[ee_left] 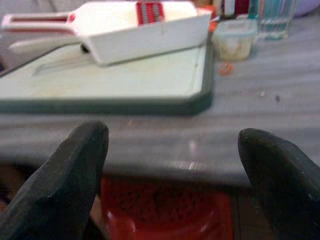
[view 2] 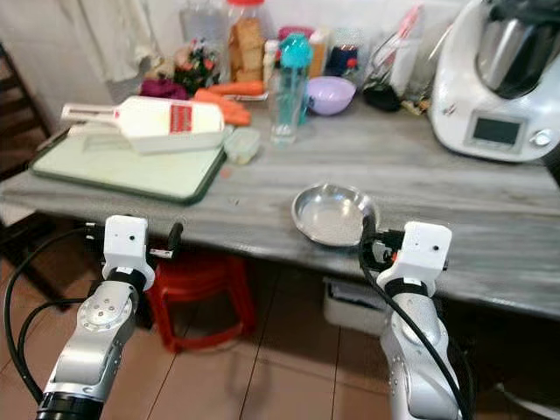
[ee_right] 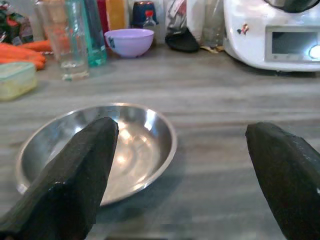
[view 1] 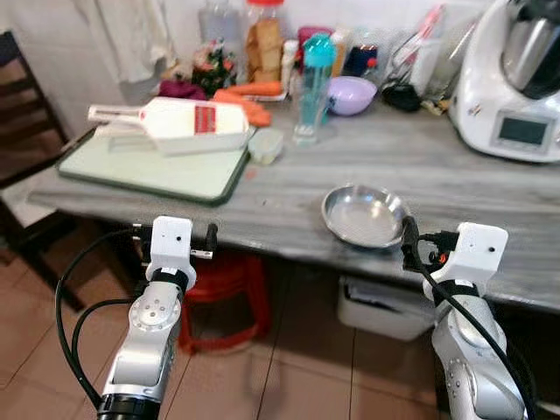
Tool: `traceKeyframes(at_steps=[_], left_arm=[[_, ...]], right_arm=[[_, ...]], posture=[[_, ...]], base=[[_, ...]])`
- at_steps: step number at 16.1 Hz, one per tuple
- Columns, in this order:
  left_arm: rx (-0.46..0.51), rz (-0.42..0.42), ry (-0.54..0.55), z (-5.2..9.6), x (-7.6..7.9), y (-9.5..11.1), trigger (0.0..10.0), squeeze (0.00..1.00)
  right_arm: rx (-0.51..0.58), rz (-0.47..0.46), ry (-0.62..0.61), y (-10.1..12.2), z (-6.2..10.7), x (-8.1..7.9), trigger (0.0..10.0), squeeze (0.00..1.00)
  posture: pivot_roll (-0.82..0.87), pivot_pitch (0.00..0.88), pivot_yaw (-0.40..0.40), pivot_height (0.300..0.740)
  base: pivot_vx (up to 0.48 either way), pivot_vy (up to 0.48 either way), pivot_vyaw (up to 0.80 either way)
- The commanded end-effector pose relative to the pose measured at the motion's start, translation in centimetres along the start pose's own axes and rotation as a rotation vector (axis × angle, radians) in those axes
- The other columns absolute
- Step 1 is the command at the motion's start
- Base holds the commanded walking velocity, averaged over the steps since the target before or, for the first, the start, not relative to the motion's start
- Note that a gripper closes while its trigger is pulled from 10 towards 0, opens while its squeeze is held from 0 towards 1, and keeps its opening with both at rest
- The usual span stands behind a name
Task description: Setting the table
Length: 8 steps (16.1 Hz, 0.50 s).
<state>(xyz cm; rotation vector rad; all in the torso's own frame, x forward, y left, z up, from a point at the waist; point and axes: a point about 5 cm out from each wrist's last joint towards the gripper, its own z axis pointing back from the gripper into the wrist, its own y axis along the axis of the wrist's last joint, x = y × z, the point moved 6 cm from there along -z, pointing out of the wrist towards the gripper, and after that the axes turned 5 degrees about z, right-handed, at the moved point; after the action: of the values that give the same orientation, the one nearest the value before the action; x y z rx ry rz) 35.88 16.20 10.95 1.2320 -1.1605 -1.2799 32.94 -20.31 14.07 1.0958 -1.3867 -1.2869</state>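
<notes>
- Left eye view: grey wood-grain bench (view 1: 455, 188) across the scene, both silver arms raised before its near edge.
- Steel dish (view 1: 364, 215) empty, near the bench's front edge, right of centre.
- Right hand (ee_right: 187, 175) level with the bench edge, just before the steel dish; fingers (ee_right: 70, 180) spread wide, nothing held; one finger over the dish's near rim in the right wrist view, contact not clear.
- Left hand (ee_left: 175, 185) slightly above and before the bench edge, fingers (ee_left: 65, 185) wide apart, nothing between them; pointing toward the cutting board (view 1: 157, 166).
- Cutting board pale green with dark rim, on the bench's left part; white slicer (view 1: 179, 121) with a red band lying across it.
- Small lidded tub (view 1: 265, 145) just beside the board's right corner.
- Clear glass (view 1: 308, 114) and teal bottle (view 1: 318, 61) behind the tub; lilac bowl (view 1: 352, 94) to their right; carrots (view 1: 254, 98) further left.
- White kitchen machine (view 1: 512, 83) at the bench's far right.
- Red stool (view 1: 223, 293) under the bench; dark chair (view 1: 26, 131) at far left.
</notes>
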Motion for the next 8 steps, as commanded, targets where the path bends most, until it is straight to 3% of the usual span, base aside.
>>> traceKeyframes(at_steps=[1,8], left_arm=[[0.0,-0.016,0.008,0.03,-0.26,0.18,10.0,0.0],[-0.013,-0.017,0.002,0.16,-0.15,-0.11,10.0,0.0]], right_arm=[[0.027,0.01,-0.017,0.64,0.22,0.35,10.0,0.0],[0.007,0.026,-0.021,0.05,0.02,0.14,10.0,0.0]], posture=[[-0.03,0.0,-0.002,0.74],[-0.03,0.0,-0.003,0.74]], base=[[-0.304,0.0,0.0],[-0.306,0.0,0.0]])
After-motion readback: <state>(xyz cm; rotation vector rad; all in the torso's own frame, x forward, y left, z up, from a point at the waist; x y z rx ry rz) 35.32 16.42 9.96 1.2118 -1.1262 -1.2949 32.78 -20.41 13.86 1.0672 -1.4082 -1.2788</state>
